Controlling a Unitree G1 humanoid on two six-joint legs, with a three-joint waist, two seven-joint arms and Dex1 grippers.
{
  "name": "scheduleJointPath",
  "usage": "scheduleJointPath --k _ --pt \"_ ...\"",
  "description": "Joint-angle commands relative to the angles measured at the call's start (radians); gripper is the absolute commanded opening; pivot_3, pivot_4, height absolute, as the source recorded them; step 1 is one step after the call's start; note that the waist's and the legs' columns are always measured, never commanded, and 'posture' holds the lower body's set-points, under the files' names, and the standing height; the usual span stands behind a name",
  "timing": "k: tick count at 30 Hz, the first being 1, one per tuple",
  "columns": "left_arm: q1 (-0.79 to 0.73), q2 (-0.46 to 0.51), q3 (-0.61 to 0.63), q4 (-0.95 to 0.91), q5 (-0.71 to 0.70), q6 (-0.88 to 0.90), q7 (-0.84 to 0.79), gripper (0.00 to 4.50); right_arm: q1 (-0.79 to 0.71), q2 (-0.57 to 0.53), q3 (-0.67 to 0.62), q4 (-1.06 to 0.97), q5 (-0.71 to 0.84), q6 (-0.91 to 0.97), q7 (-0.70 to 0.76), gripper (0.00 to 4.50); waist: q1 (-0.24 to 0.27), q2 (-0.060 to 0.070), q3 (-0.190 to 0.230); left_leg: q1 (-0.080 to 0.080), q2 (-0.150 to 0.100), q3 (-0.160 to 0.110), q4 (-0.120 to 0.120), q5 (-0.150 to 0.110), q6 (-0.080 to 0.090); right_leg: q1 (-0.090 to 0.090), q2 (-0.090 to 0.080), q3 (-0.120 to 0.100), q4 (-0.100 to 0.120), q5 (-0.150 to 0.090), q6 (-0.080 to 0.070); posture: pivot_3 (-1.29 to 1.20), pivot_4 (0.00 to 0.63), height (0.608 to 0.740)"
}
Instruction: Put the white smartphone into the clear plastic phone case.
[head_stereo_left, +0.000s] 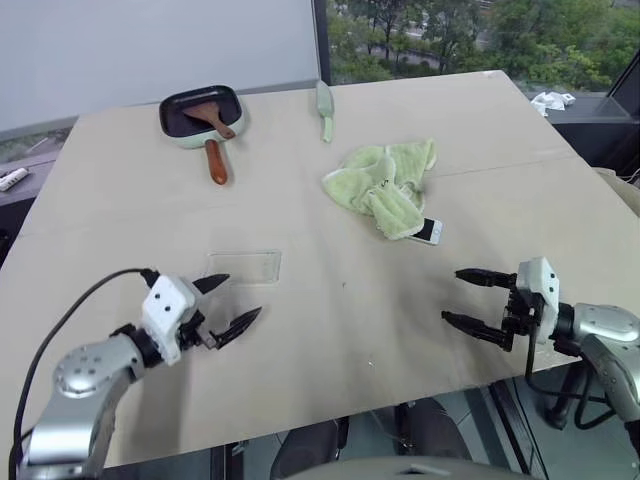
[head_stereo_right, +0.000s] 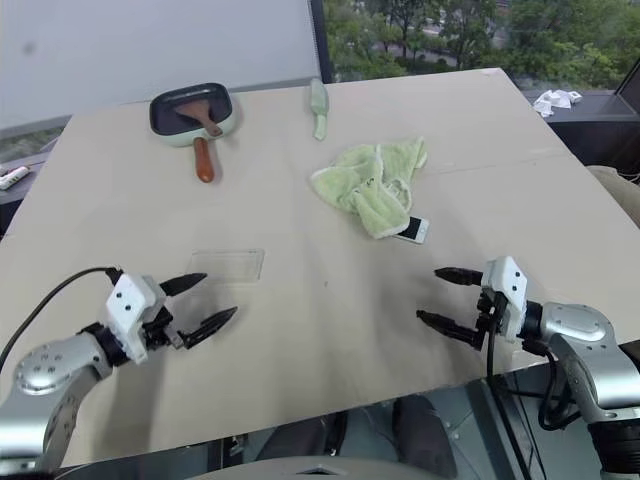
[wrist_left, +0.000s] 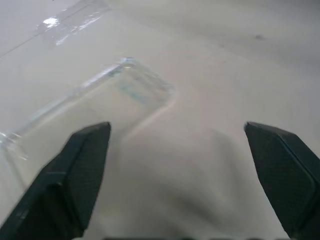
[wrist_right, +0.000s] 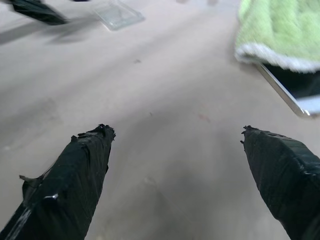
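The white smartphone (head_stereo_left: 428, 232) lies on the table right of centre, mostly covered by a green cloth (head_stereo_left: 385, 182); one white end and a strip of black screen stick out (wrist_right: 295, 87). The clear plastic phone case (head_stereo_left: 245, 266) lies flat left of centre and shows close up (wrist_left: 100, 105) in the left wrist view. My left gripper (head_stereo_left: 228, 304) hovers open just in front of the case, nothing between its fingers. My right gripper (head_stereo_left: 457, 296) hangs open near the table's front right, in front of the phone, its fingers (wrist_right: 82, 170) spread wide.
A pale green frying pan (head_stereo_left: 200, 117) with a brown wooden handle and a spatula in it sits at the back left. A pale green utensil (head_stereo_left: 324, 108) lies at the back centre. The table's front edge (head_stereo_left: 350, 415) runs just below both grippers.
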Motion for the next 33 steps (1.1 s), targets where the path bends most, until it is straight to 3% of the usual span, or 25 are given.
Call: scheduleJointPath --k 1,8,12,17,18,26,33 --pt "-0.098 0.040 -0.053 0.097 0.044 -0.048 -0.061 4.43 -0.019 0.012 0.003 -0.073 0.025 0.015 -0.015 4.50 0.000 0.000 0.000 0.000 0.000 -0.001 0.000 0.000 0.000 0.000 0.000 0.000 0.000 0.000 0.000 0.00 0.150 0.740" --pt "-0.272 0.062 -0.171 0.303 0.109 -0.018 -0.128 4.43 -0.008 0.029 0.010 -0.132 0.019 0.026 -0.051 4.50 -0.003 0.000 0.000 -0.001 0.000 -0.001 -0.001 0.000 0.000 -0.001 0.000 0.000 0.000 0.000 0.000 0.00 0.150 0.740" --pt "-0.298 0.084 -0.216 0.377 0.121 0.009 -0.198 2.75 -0.006 0.034 0.012 -0.143 0.016 0.020 -0.063 4.50 -0.001 0.002 -0.001 0.000 0.000 -0.001 -0.001 0.000 0.000 -0.001 0.000 0.000 0.001 0.000 0.000 0.00 0.150 0.740" --pt "-0.324 0.082 -0.237 0.340 0.088 0.050 -0.241 0.26 -0.005 0.027 0.000 -0.144 0.018 0.017 -0.063 4.50 -0.004 0.006 -0.003 0.002 0.000 0.000 -0.001 0.000 0.000 -0.001 0.000 0.001 0.003 0.000 0.000 0.00 0.150 0.740" --pt "-0.335 0.073 -0.246 0.297 0.071 0.084 -0.241 0.07 -0.005 0.024 -0.004 -0.140 0.018 0.016 -0.061 4.50 -0.004 0.006 -0.003 0.001 0.000 0.000 -0.001 0.000 0.000 -0.001 0.000 0.002 0.003 0.000 0.000 0.00 0.150 0.740" --pt "-0.375 -0.040 -0.394 -0.098 0.025 0.379 -0.129 0.07 0.006 -0.017 -0.051 -0.083 0.007 -0.013 -0.041 4.50 0.000 0.005 -0.003 -0.002 -0.001 -0.002 0.001 0.000 0.000 -0.001 -0.001 0.000 0.001 0.000 0.000 0.00 0.150 0.740" --pt "-0.379 -0.047 -0.493 -0.190 0.057 0.379 -0.127 0.07 0.022 -0.032 -0.072 -0.057 0.005 -0.034 -0.027 4.50 -0.008 0.005 -0.003 -0.001 0.000 0.000 -0.001 0.000 0.000 -0.003 0.001 0.003 0.003 0.000 0.000 0.00 0.150 0.740"
